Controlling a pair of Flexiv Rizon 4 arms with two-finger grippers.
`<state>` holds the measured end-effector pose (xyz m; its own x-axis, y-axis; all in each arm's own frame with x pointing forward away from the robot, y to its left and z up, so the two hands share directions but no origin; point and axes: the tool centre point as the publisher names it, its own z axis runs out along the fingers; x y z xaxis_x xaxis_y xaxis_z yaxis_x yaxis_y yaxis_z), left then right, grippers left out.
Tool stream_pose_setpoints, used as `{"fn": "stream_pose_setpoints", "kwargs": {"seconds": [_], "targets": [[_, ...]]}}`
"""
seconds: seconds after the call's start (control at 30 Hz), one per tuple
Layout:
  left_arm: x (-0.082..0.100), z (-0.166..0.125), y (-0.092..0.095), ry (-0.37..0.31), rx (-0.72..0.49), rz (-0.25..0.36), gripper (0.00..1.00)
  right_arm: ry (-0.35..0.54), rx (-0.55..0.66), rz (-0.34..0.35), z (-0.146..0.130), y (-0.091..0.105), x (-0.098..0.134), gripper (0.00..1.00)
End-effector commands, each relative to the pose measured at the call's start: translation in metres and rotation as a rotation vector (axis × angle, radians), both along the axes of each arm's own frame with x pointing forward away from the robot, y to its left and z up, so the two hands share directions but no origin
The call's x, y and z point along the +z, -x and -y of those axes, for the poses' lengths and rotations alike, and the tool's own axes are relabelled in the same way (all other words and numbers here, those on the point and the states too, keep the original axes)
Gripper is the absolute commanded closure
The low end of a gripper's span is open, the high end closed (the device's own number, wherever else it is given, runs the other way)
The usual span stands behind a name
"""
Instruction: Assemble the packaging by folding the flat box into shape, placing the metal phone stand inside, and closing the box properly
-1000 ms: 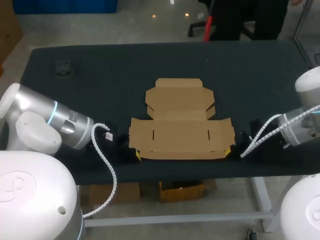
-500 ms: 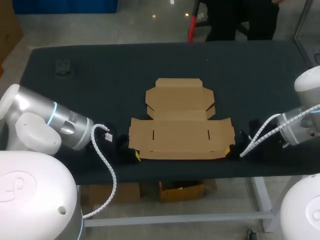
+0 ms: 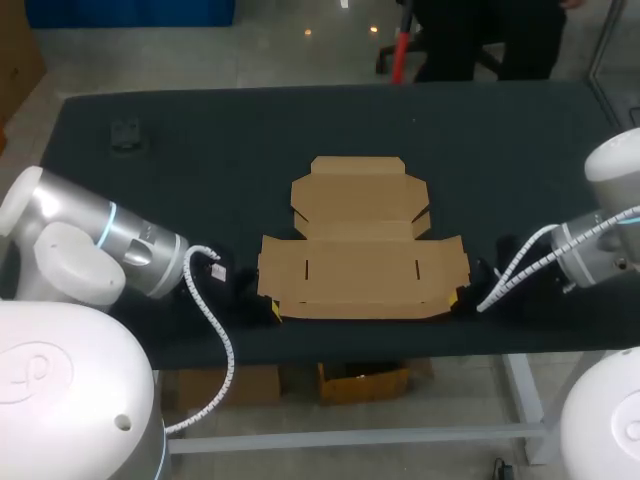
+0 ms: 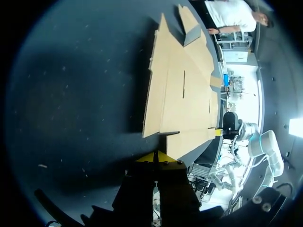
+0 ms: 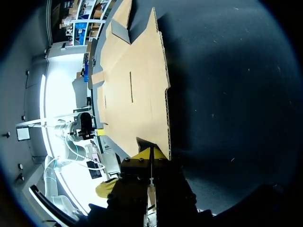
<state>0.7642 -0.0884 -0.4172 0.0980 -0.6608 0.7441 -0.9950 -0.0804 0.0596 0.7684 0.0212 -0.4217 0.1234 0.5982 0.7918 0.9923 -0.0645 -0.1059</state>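
Nearest you, both arms sit low at the front edge of the bench (image 3: 200, 210), one at each near corner of the flat box (image 3: 362, 250). Your left pincer (image 3: 272, 310) has its yellow tips pressed together and aimed at the near-left corner of the narrow front flap. In its wrist view the tips lie right at the cardboard's edge, but you cannot tell whether they touch it. Your right pincer (image 3: 460, 300) mirrors this at the near-right corner, tips likewise pressed together, hard by the flap's end. That matched placement reads as a setup for working the front flap from both ends at once, so it rises evenly rather than twisting. Between the pincers the box lies unfolded, with its wide slotted panel across the middle and the lid panel with its tuck flaps beyond. Nothing is folded yet, so you are at the first step. Farthest off, near the far-left corner, a small dark object (image 3: 125, 135) lies well apart from the box. It is probably the metal phone stand, left clear of the folding, though it is too small to be sure.
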Motion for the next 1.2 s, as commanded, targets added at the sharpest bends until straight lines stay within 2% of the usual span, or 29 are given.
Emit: {"fn": "stream_pose_setpoints", "kwargs": {"seconds": [0.03, 1.2], "targets": [[0.0005, 0.0007, -0.0002, -0.004, 0.0, 0.003, 1.0, 0.008, 0.0, 0.002, -0.001, 0.0002, 0.0031, 1.0], [0.0087, 0.0089, -0.0017, -0.034, -0.01, 0.013, 1.0, 0.021, 0.0, -0.012, -0.0035, -0.0024, 0.0017, 1.0]]}}
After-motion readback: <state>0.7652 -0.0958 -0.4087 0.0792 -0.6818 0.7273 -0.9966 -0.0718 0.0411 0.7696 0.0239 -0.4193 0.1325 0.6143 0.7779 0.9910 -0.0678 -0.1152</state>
